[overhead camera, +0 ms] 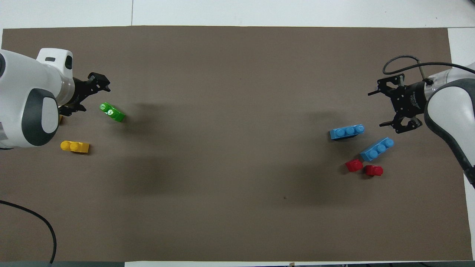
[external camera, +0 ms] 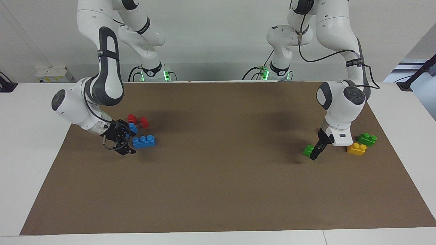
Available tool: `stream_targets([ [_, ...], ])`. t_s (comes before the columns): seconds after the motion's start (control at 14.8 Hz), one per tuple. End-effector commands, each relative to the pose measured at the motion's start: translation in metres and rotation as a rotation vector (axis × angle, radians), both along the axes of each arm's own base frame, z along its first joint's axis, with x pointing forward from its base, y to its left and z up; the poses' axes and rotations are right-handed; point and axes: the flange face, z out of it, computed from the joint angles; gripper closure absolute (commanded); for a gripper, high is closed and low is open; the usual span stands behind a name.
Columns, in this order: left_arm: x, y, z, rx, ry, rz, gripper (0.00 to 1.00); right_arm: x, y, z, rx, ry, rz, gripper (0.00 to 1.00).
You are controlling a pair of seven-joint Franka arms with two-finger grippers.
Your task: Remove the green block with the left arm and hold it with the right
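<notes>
The green block (overhead camera: 112, 112) (external camera: 308, 149) lies loose on the brown mat (overhead camera: 237, 92) at the left arm's end of the table. My left gripper (overhead camera: 92, 97) (external camera: 315, 154) is open and raised above it, drawn back toward its own arm, with nothing between its fingers. At the right arm's end, my right gripper (overhead camera: 376, 109) (external camera: 127, 143) is open and empty, close to a blue three-stud brick (overhead camera: 347, 131) (external camera: 144, 141) that rests on the mat.
A second blue brick (overhead camera: 376, 149) and two red pieces (overhead camera: 354, 165) (overhead camera: 374, 170) lie near the right gripper. A yellow brick (overhead camera: 75, 147) (external camera: 356, 149) and a darker green brick (external camera: 367, 139) lie by the left arm.
</notes>
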Motion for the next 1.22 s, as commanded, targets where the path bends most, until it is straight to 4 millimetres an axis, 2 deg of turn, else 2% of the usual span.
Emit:
stream_targets([
  [0.0, -0.015, 0.005, 0.055, 0.012, 0.019, -0.153, 0.0, -0.008, 0.015, 0.055, -0.142, -0.051, 0.286, 0.0],
  [0.27, -0.047, 0.009, 0.121, 0.037, 0.024, -0.435, 0.0, -0.036, 0.014, 0.123, -0.22, -0.167, 0.731, 0.0],
  [0.47, -0.073, 0.006, 0.154, 0.035, 0.048, -0.516, 0.0, -0.061, 0.013, 0.157, -0.271, -0.165, 0.992, 0.0],
  [0.61, -0.086, 0.001, 0.166, 0.031, 0.063, -0.528, 0.0, -0.066, 0.013, 0.177, -0.287, -0.107, 1.119, 0.0],
  [0.81, -0.099, 0.0, 0.175, 0.025, 0.091, -0.535, 0.0, -0.069, 0.013, 0.185, -0.23, -0.05, 1.116, 0.0],
  [1.15, -0.109, -0.007, 0.18, 0.019, 0.126, -0.553, 0.0, -0.071, 0.014, 0.182, -0.22, -0.036, 1.111, 0.0],
])
